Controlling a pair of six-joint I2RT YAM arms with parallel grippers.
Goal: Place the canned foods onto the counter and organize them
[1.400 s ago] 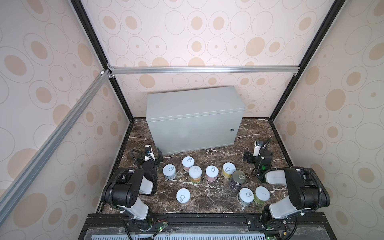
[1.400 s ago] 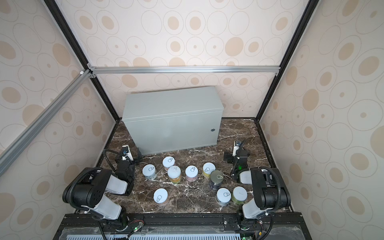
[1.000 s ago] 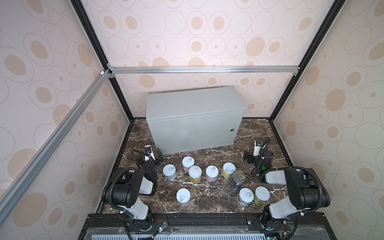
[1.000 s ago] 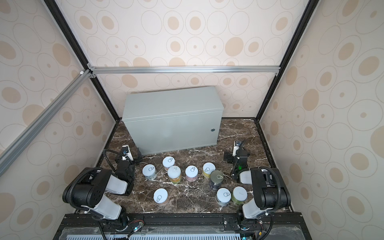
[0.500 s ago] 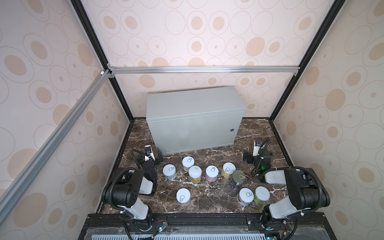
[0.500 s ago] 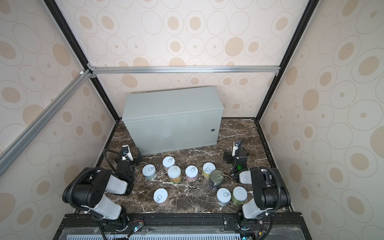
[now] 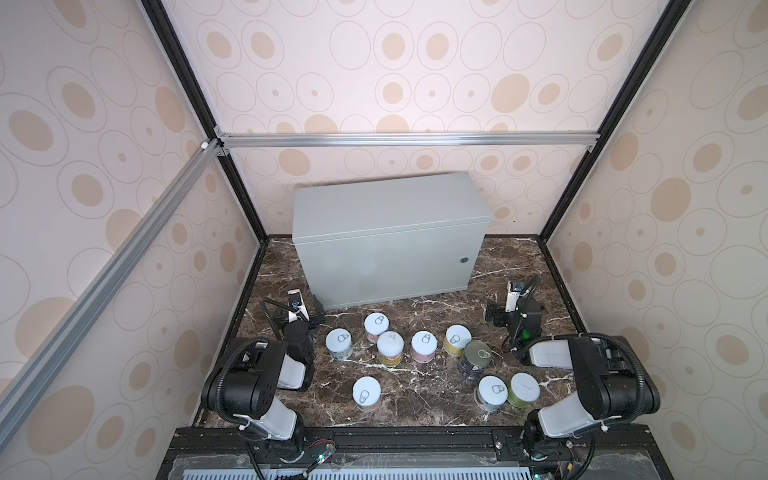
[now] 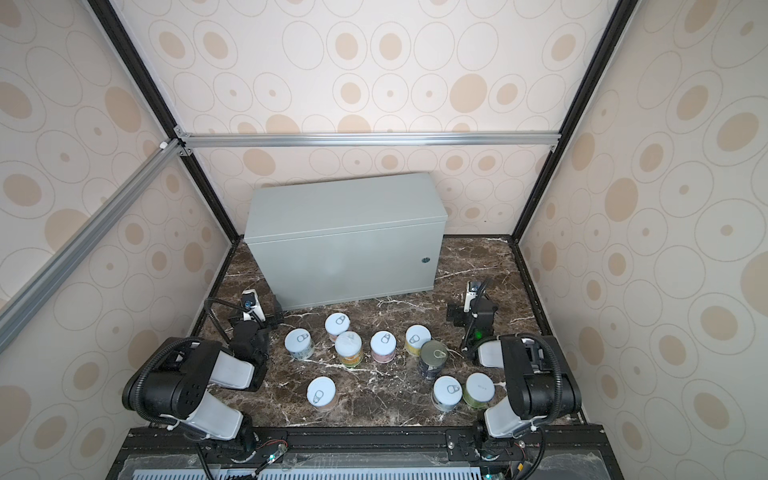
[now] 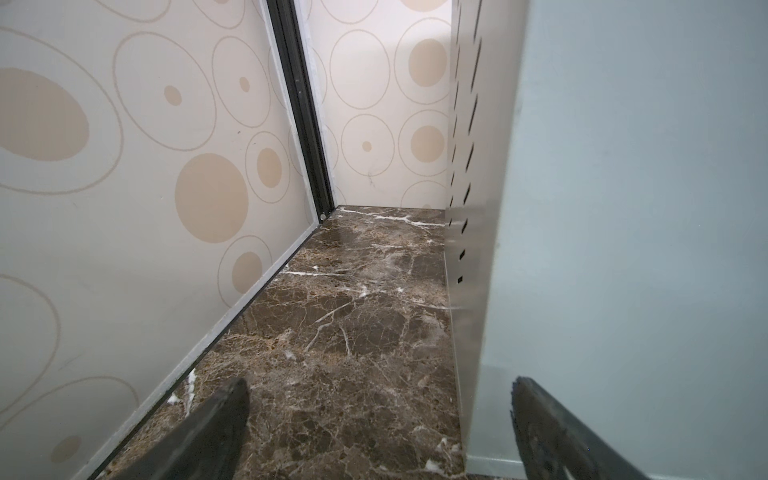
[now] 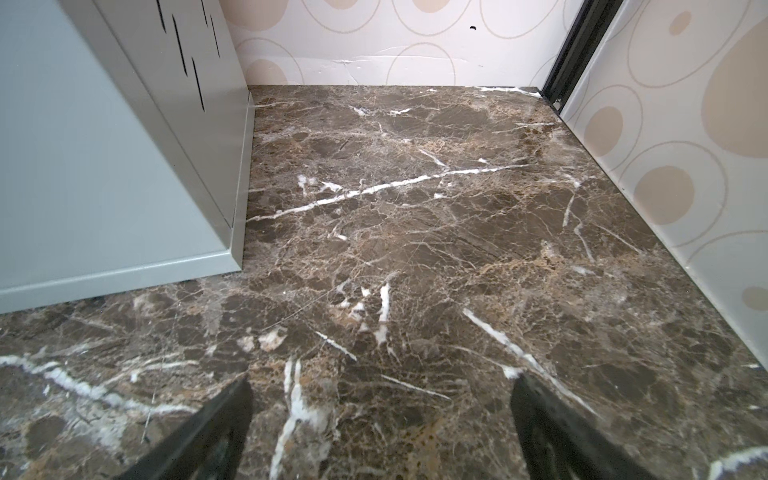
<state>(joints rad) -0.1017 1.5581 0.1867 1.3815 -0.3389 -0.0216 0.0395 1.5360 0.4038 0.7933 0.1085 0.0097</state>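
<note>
Although their label print is too small to read, nine canned foods (image 7: 424, 345) sit on the brown marble (image 7: 419, 399) in front of the grey counter (image 7: 386, 208), spread between the left gripper (image 9: 378, 390) and right gripper (image 10: 382, 386), both empty with jaws wide apart.

Brown marble floor (image 7: 419, 401), seemingly papered walls (image 7: 415, 62)

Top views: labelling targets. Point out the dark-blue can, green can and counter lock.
dark-blue can (image 7: 478, 355): top view, metal lid.
green can (image 7: 525, 386): top view, pale lid.
counter lock (image 7: 464, 260): top view, lock's centre.
</note>
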